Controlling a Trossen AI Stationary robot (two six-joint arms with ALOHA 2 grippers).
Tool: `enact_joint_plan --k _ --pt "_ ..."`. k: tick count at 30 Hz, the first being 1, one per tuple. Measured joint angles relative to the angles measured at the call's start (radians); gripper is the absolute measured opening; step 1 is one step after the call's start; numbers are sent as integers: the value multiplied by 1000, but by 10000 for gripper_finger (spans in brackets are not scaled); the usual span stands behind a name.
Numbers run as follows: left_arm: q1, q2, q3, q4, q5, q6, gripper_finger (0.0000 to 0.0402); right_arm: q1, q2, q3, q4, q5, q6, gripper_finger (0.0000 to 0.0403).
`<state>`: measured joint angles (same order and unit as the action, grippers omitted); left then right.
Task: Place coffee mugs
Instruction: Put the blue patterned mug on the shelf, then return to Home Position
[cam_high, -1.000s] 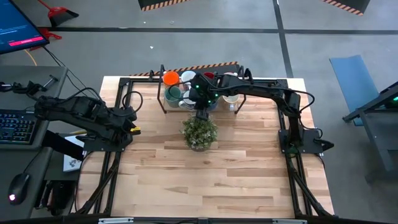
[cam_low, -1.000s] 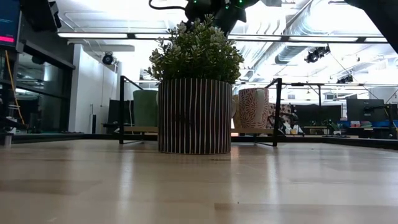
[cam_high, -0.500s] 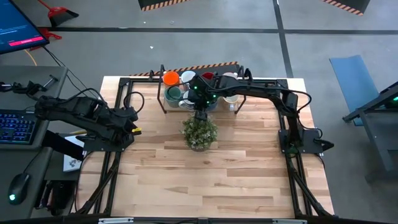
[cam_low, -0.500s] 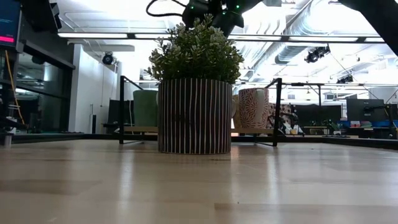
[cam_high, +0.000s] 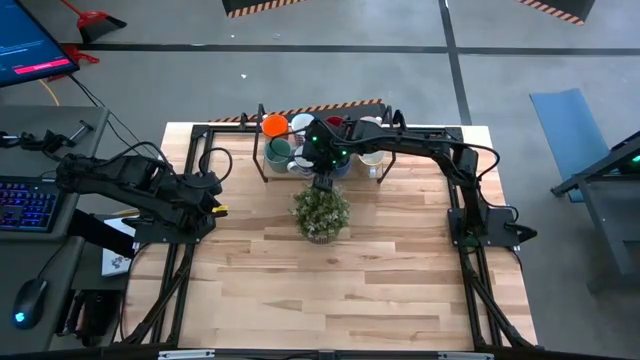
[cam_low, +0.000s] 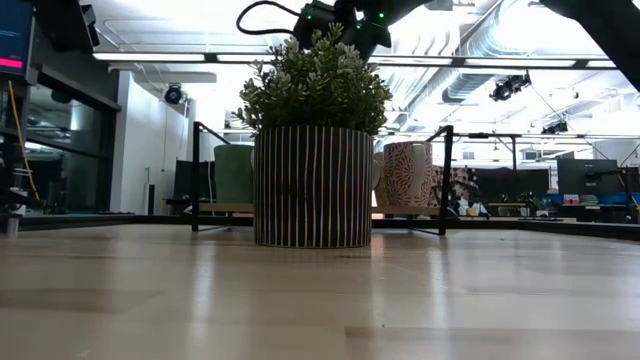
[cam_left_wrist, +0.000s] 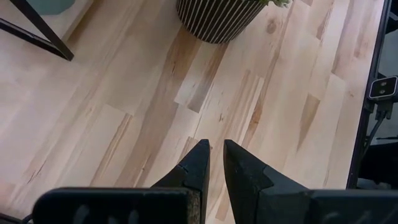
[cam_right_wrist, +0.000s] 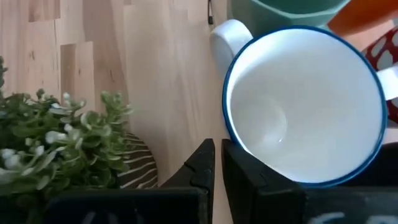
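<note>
Several coffee mugs stand crowded on a black rack at the table's far middle: an orange one, a teal-green one, a dark red one and white ones. My right gripper hangs shut over the rack's near edge, just above the potted plant. In its wrist view the gripper is beside the rim of a blue-rimmed mug with a white inside. I cannot tell whether it touches that mug. My left gripper waits shut at the table's left edge.
The leafy plant in its striped pot stands on the table just on the near side of the rack. It fills the middle of the low view, with a green mug and a patterned mug behind it. Bare wooden table lies nearer.
My right gripper has come down a little above the plant. The mugs and the plant stand as before.
</note>
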<state>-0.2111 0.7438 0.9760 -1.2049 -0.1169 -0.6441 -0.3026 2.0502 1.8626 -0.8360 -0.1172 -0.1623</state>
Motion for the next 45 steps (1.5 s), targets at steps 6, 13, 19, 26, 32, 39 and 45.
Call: enact_joint_plan --k 6,13,19,26,32,39,45 --pt "0 0 0 0 0 0 35 -10 0 0 24 2 4 18" --pt "0 0 0 0 0 0 35 -12 0 0 35 9 -1 18" --pt "0 0 0 0 0 0 35 -12 0 0 35 11 -3 18" --pt "0 0 0 0 0 0 35 -12 0 24 -6 -8 14 18" --pt "0 -1 0 0 -1 0 35 -11 0 128 -122 -11 18 18" --pt "0 -1 0 0 -9 0 35 -10 0 266 -279 -12 87 18" --pt "0 -1 0 0 -9 21 35 -9 0 392 -438 -13 133 18"
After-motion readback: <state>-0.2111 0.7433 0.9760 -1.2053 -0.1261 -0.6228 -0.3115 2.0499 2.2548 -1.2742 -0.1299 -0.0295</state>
